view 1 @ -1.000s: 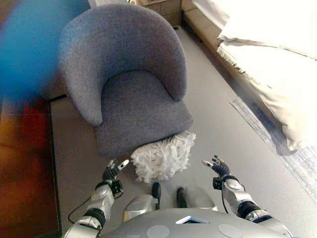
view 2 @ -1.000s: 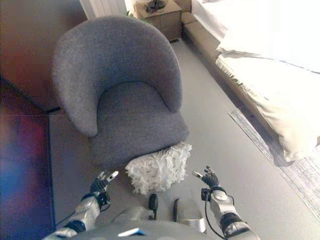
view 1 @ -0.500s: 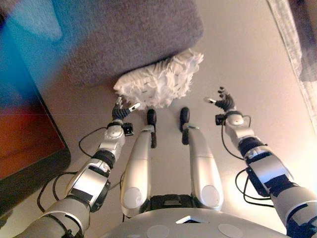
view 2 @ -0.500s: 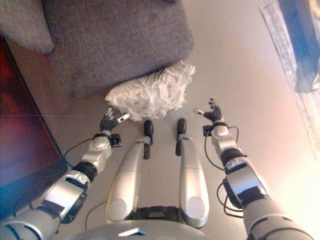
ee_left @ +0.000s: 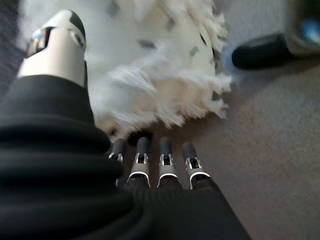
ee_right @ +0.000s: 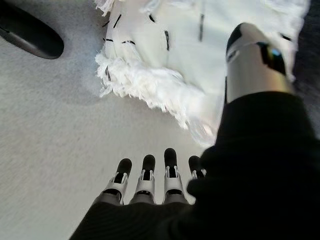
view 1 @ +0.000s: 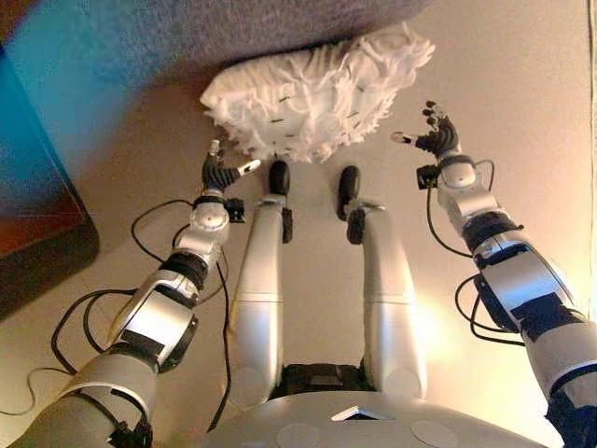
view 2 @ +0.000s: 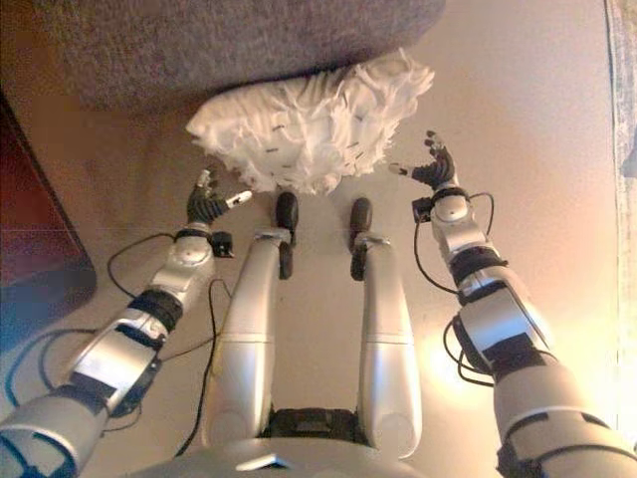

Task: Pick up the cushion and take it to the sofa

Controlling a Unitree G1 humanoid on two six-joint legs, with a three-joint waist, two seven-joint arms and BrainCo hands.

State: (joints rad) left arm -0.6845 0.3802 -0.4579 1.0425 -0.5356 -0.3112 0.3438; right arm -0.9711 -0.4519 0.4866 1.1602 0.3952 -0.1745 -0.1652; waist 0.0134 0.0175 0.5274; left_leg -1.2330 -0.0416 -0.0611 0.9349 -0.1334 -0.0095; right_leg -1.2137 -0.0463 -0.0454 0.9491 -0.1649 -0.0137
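A white shaggy cushion (view 1: 312,89) with small dark flecks lies on the floor against the front of a grey armchair (view 1: 215,33). My left hand (view 1: 220,174) is open, low at the cushion's left end, a little short of its fringe. My right hand (view 1: 437,140) is open at the cushion's right end, apart from it. The cushion also shows in the left wrist view (ee_left: 150,65) past my straight fingers (ee_left: 162,160), and in the right wrist view (ee_right: 200,45) past my fingers (ee_right: 150,175). Neither hand holds anything.
The floor (view 1: 522,93) is pale carpet. A dark red-brown piece of furniture (view 1: 37,215) stands at the left. A rug's edge (view 2: 622,90) shows at the far right.
The camera has tilted further down and closer, so the chair has slid mostly out of the top. Both hands have reached closer to the two ends of the cushion and stay open.
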